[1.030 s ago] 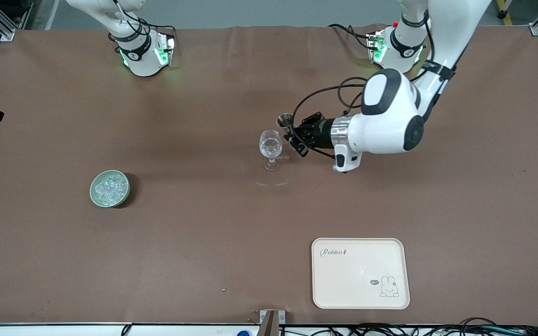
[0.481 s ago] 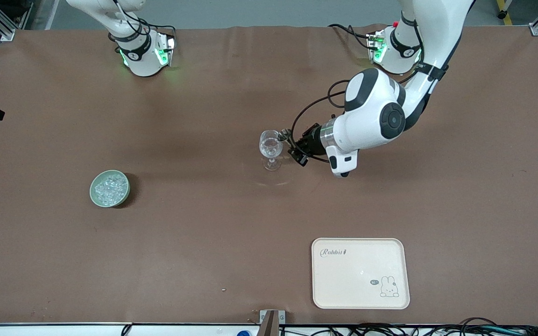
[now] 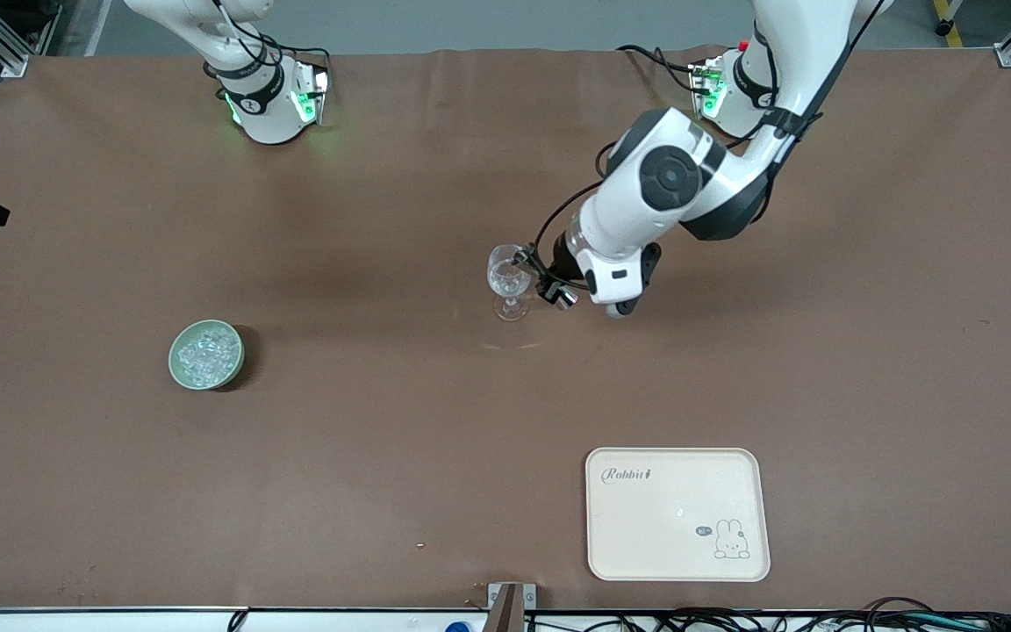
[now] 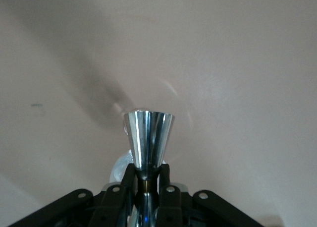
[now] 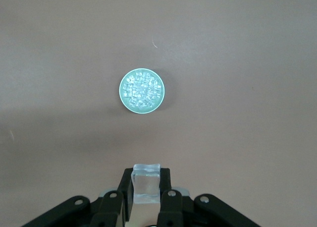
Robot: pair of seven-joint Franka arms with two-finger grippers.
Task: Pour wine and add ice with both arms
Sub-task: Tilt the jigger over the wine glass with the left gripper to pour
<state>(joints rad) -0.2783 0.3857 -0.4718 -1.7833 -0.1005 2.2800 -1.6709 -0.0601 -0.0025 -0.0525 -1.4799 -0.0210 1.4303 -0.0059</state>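
Bench [image 3: 383, 456] is brown, with a cream tray [image 3: 677, 513] at the front-camera edge toward the left arm's end, well apart from both hands. Left arm [image 3: 672, 180] reaches to mid-bench. Left hand [image 4: 147, 183] is clamped on the waist of a steel jigger [image 4: 148, 138]; in the front view the left hand [image 3: 539, 274] hangs at the rim of the wine glass [image 3: 508, 279], jigger tipped toward it. Wine in the glass is too faint to make out. Right hand [image 5: 145, 187] is high over the pale green bowl [image 5: 142, 90] of ice [image 5: 142, 89], fingers closed on one clear ice cube [image 5: 146, 182]. Bowl [image 3: 206, 354] sits toward the right arm's end.
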